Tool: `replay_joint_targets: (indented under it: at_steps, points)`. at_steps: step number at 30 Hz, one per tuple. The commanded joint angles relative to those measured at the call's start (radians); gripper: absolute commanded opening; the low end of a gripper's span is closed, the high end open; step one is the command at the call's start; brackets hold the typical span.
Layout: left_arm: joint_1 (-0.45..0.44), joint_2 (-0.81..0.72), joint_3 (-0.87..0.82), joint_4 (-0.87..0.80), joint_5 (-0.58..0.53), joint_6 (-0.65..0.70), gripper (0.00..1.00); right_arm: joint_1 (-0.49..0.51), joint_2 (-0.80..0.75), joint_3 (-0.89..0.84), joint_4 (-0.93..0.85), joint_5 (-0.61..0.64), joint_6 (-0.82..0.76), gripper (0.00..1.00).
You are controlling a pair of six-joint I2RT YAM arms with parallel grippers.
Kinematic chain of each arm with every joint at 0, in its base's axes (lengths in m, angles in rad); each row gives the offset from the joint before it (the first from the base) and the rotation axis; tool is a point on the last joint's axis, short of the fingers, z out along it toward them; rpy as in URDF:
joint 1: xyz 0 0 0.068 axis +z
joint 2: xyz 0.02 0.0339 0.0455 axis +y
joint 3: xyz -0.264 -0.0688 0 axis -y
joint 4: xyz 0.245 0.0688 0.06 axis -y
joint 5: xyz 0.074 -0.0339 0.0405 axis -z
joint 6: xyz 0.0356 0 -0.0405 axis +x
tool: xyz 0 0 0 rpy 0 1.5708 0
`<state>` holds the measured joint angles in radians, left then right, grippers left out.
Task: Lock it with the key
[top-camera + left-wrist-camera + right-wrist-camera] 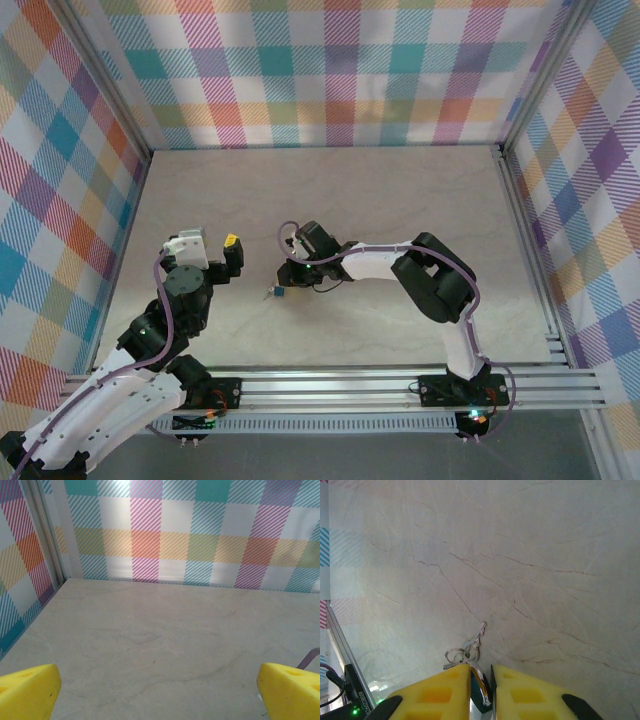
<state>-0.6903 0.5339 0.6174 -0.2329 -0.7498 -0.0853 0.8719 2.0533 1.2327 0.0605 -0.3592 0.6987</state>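
Observation:
My right gripper point(481, 680) point(284, 282) is low over the table, its yellow fingers point(440, 692) a narrow gap apart. Between them sits the blue-teal lock point(481, 700), with its chrome shackle; it also shows as a blue speck point(272, 293). The left pad touches the lock. A thin dark sliver separates the lock from the right pad, so I cannot tell whether it is gripped. A wire ring point(455, 655) with a small silver key point(479, 632) lies just ahead of the fingertips. The lock is at my right fingertips. My left gripper point(160, 695) point(222, 250) is wide open with nothing in it, to the left of the key.
The marble-patterned tabletop point(330, 200) is bounded by plaid walls point(330, 70) at the back and on both sides. An aluminium rail point(400, 385) runs along the near edge by the arm bases. A cable loops over the right wrist point(290, 235).

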Motion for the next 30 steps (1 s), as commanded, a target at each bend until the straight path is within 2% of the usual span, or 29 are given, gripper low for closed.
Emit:
replay_joint_targets:
  at_steps: [1, 8, 23, 25, 27, 30]
  points:
    - [0.012, -0.006, -0.004, 0.006, -0.006, -0.005, 1.00, 0.009, 0.015, 0.016, -0.020, -0.003, -0.011, 0.19]
    - [0.012, -0.007, -0.004, 0.004, -0.006, -0.005, 1.00, 0.007, 0.009, 0.028, -0.049, 0.007, -0.036, 0.27]
    - [0.012, -0.008, -0.004, 0.003, -0.009, -0.004, 1.00, 0.004, -0.020, 0.098, -0.160, 0.050, -0.136, 0.51]
    - [0.012, -0.008, -0.004, 0.003, -0.010, -0.004, 1.00, 0.001, -0.048, 0.102, -0.195, 0.084, -0.166, 0.53]
    - [0.012, -0.008, -0.002, 0.001, -0.008, -0.004, 1.00, -0.006, -0.095, 0.094, -0.218, 0.125, -0.193, 0.59]
    - [0.013, -0.001, 0.001, -0.001, 0.007, -0.004, 1.00, -0.020, -0.176, 0.077, -0.256, 0.194, -0.224, 0.80]
